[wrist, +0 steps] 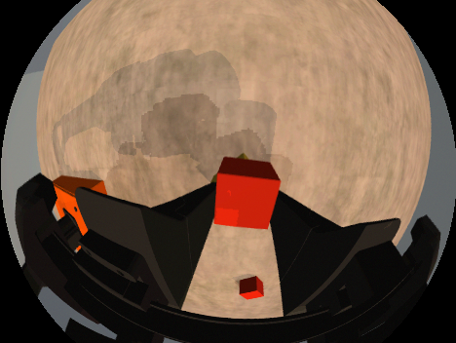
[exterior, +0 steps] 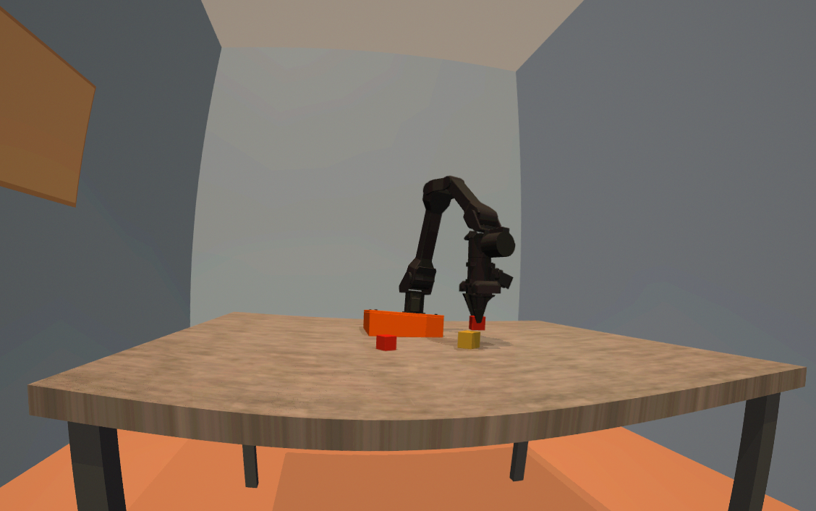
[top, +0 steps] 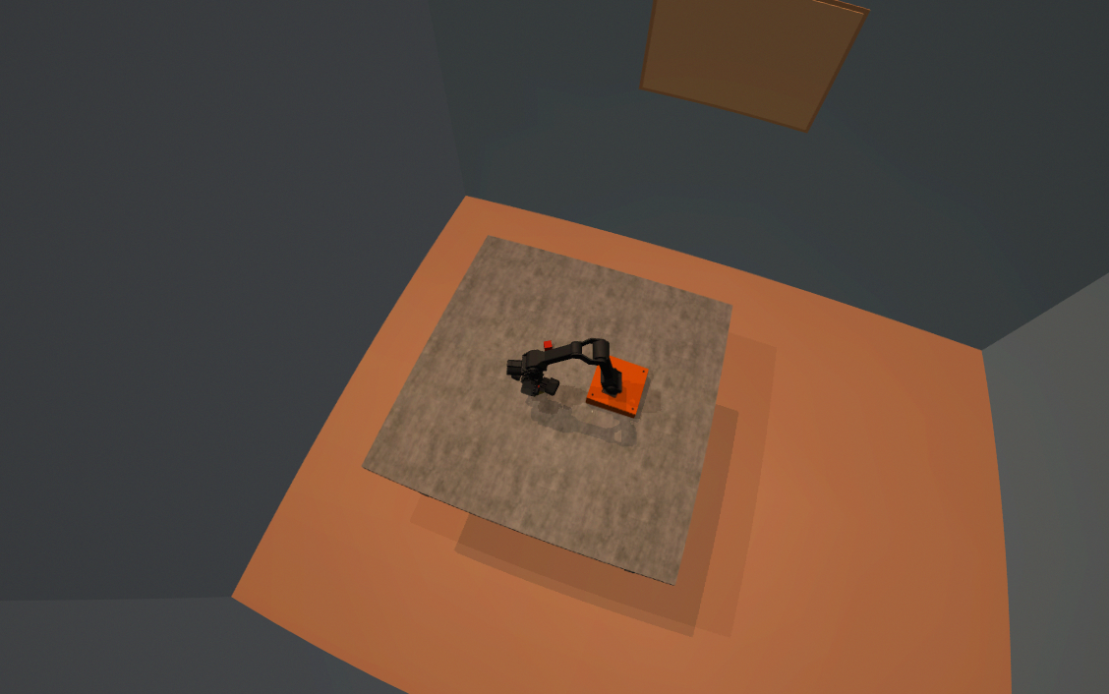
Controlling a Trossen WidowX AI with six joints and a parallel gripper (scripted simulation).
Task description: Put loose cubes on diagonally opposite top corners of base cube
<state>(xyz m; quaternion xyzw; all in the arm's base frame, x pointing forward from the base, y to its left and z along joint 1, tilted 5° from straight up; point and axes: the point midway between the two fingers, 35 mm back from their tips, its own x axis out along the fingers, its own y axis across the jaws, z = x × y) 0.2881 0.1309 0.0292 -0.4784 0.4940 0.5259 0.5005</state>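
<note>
In the exterior view, the tabletop comes nearest, its streaked brown wood-grain surface ending in a thick edge that looks curved. Dark square legs support the near side, with two slimmer-looking ones farther back.

On the wood sit a loose red cube and, well apart from it, a yellow cube, mostly hidden in the wrist view. Beyond the yellow cube, the black gripper points down, its fingers closed on a second red cube, held above the surface. Neither red cube rests on the yellow one.

The arm rises from an orange base block, and overlapping soft shadows spread across the grain.

Below the table lies an orange floor, darkened by the table's shadow. Blue-grey side walls flank a paler grey-green back wall under a beige ceiling. One side wall carries a brown framed panel.
</note>
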